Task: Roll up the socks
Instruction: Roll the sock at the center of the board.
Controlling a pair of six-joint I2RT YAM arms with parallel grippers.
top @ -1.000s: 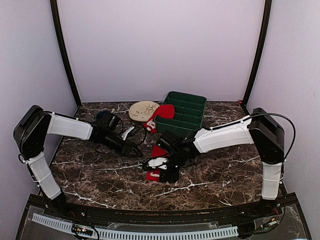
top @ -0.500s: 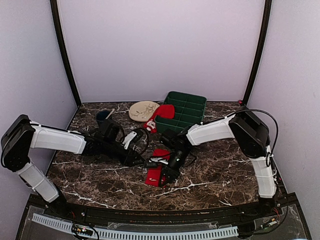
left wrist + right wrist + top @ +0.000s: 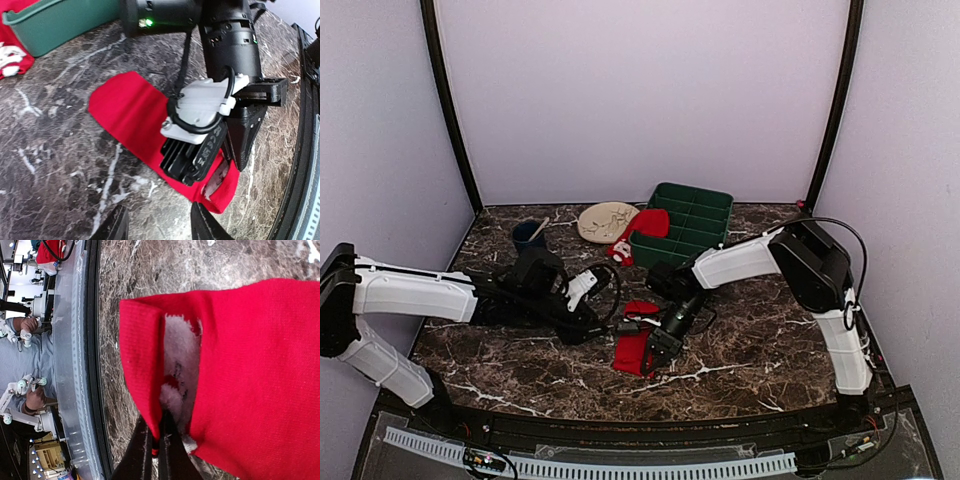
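We list a dark marble-patterned table point(image 3: 760, 350) veined in white, bearing at its far side a green tray point(image 3: 705, 225) divided into compartments, a round beige plate point(image 3: 607, 220) just left of it, and a dark blue cup point(image 3: 527, 234) further left with a pale stick point(image 3: 541, 226) leaning out. We note pale lilac walls point(image 3: 640, 90), black posts point(image 3: 448, 110) at the far corners, a perforated strip point(image 3: 590, 466) along the near edge, and, in the right wrist view, a person in a striped shirt point(image 3: 25, 370) beyond that edge.

The marble table point(image 3: 770, 350) holds a red sock point(image 3: 628, 353), bin point(image 3: 665, 251), plate point(image 3: 607, 220) (cream), cup point(image 3: 527, 236).
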